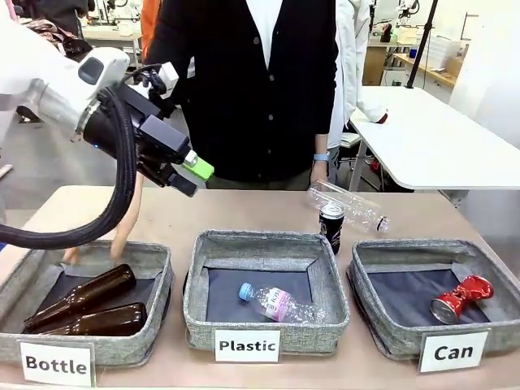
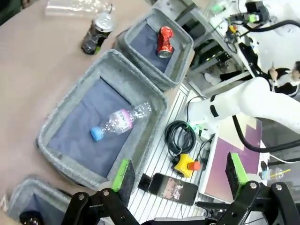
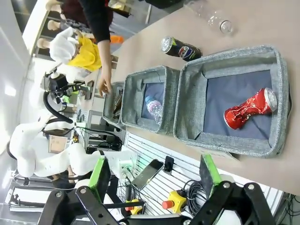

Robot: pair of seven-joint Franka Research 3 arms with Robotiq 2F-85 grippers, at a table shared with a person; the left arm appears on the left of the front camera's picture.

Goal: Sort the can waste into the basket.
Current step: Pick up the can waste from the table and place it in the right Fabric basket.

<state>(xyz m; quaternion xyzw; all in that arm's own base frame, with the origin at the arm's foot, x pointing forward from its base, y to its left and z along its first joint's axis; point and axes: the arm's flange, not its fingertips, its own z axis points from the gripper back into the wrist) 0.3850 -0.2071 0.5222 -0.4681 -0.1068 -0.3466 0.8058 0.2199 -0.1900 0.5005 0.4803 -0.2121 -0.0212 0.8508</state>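
Fingers spread and empty, the left gripper (image 1: 192,175) hovers at ten o'clock of the Plastic basket (image 1: 268,240), the right gripper (image 3: 153,171) likewise released. The crushed red can (image 1: 461,297) lies inside the Can basket (image 1: 422,246); the black can (image 1: 331,227) stands at its eleven o'clock.

Bright, flat light from overhead and no hard shadows, just soft shade inside the basket (image 1: 422,246). The red can (image 1: 461,297) glints. The white table (image 1: 439,138) behind nearly blows out. Front view crisp; both wrist views bow at the edges, far background going soft.
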